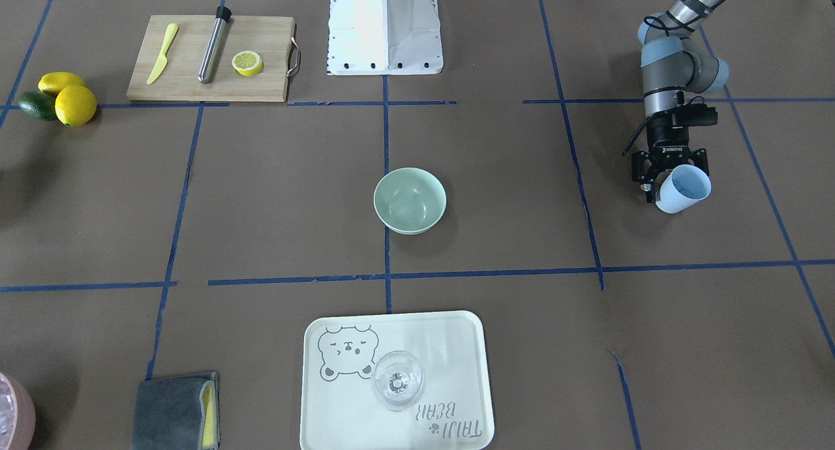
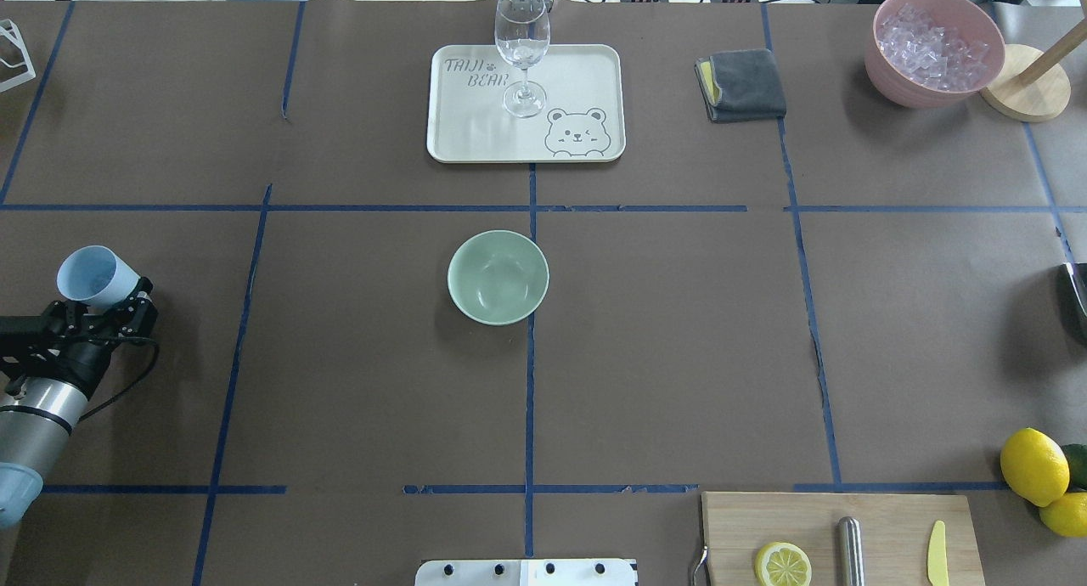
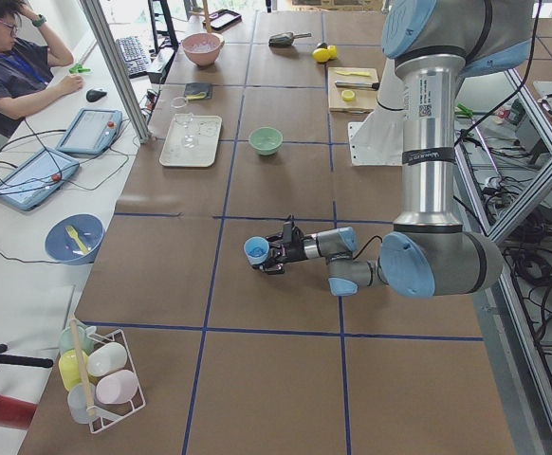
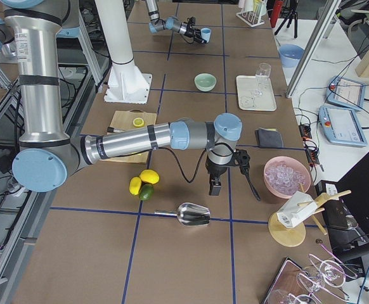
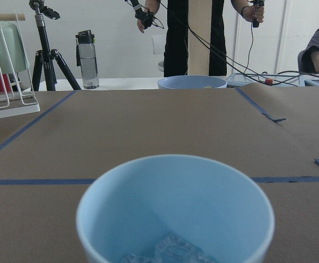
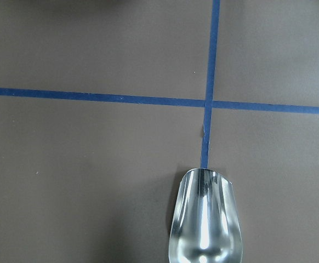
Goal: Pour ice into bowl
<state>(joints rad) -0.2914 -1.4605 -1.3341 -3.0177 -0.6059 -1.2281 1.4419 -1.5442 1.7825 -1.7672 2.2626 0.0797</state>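
Observation:
The pale mint-green bowl stands empty at the table's middle; it also shows in the overhead view. My left gripper is closing around a light blue cup, tilted above the table far off to the bowl's side. In the left wrist view a few clear ice cubes lie at the bottom of the cup. My right gripper hangs above the table near a metal scoop; it is open.
A pink container full of ice stands at the far right. A tray carries a clear glass. A grey cloth, a cutting board with a lemon half, and whole lemons lie around.

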